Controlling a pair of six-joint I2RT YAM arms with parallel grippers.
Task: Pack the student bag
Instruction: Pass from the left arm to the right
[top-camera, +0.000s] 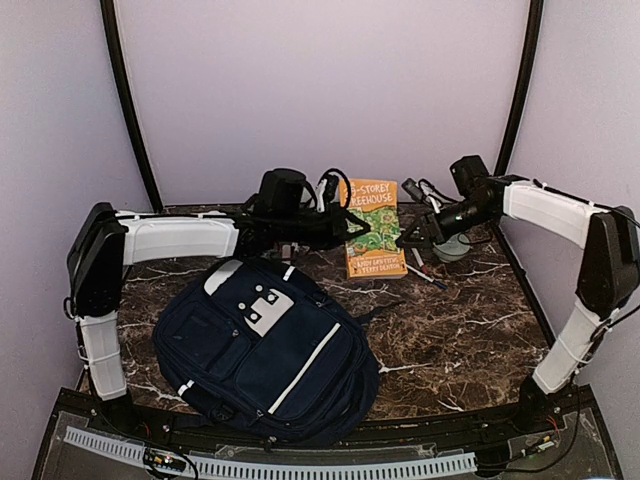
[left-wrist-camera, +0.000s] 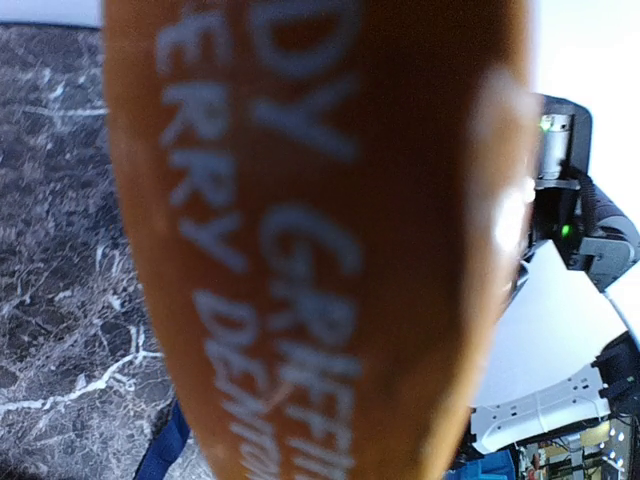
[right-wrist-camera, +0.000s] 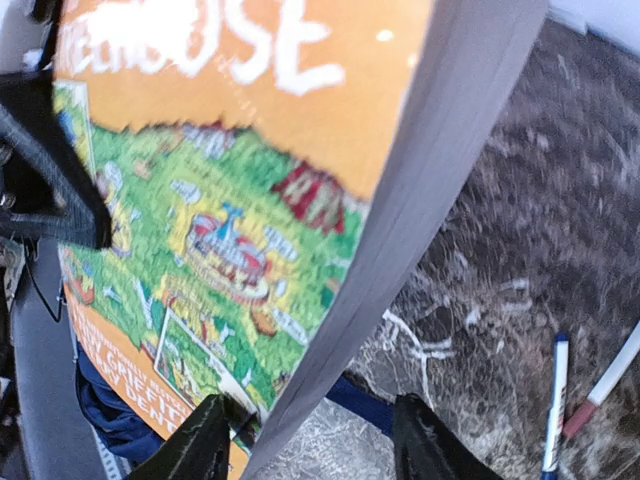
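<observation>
In the top view, the book (top-camera: 373, 228) was held above the table (top-camera: 450, 340) at 12 o'clock, between the two arms. This was judged a carry toward the bag (top-camera: 265, 345), which lay front pockets up at 7 o'clock. No open mouth could be made out on the bag, so entry was judged the main obstacle. The left gripper (top-camera: 335, 222) met the book's 9 o'clock edge and the right gripper (top-camera: 405, 238) its 3 o'clock edge. Pens (top-camera: 425, 268) lay at 4 o'clock of the book, beneath the right gripper.

In the left wrist view, the cover filled the middle of the frame and no fingers were seen. A narrow clamp on the book was inferred, since nothing else appeared to bear it.

In the right wrist view, the fingers (right-wrist-camera: 205, 445) stood well apart at 6 o'clock. The book's lower corner lay between them, apparently ungripped, so this gripper was taken as wide and empty. It was close enough to catch the book if the book were swung. Two pens were seen at 4 o'clock on the marble, and navy fabric at 7 o'clock under the book.
</observation>
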